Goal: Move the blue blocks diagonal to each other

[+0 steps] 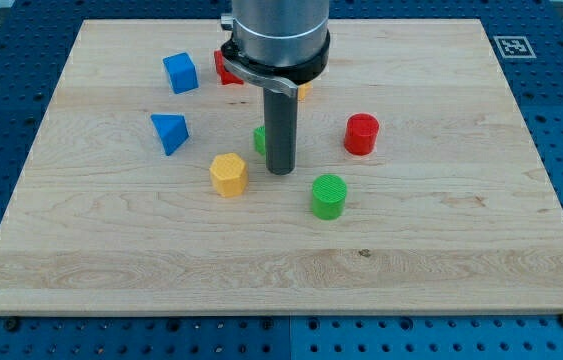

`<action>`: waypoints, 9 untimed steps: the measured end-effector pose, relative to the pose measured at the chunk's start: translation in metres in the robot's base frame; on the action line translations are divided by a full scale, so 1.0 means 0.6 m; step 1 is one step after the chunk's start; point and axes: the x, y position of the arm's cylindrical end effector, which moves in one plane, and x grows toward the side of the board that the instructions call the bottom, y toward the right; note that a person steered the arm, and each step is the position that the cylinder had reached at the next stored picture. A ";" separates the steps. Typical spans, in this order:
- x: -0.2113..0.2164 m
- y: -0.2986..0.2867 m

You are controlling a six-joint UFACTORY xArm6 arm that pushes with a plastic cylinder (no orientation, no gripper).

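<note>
Blue cube (pixel 180 73) and blue wedge (pixel 169 132) near the worktop's (pixel 461 250) left edge look light, stiff, slippery; push flat faces. My tip (pixel 280 170), the tool, grasps nothing.

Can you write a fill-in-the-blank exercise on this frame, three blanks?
1. The blue cube lies toward the view's ____ from the blue triangular block.
2. My tip stands between the yellow hexagonal block and the ____ cylinder.
3. The wooden board holds ____ blue blocks.

Missing words: top; green; two
</note>
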 end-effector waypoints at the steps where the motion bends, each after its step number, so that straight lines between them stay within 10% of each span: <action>1: -0.022 -0.013; 9: -0.056 -0.020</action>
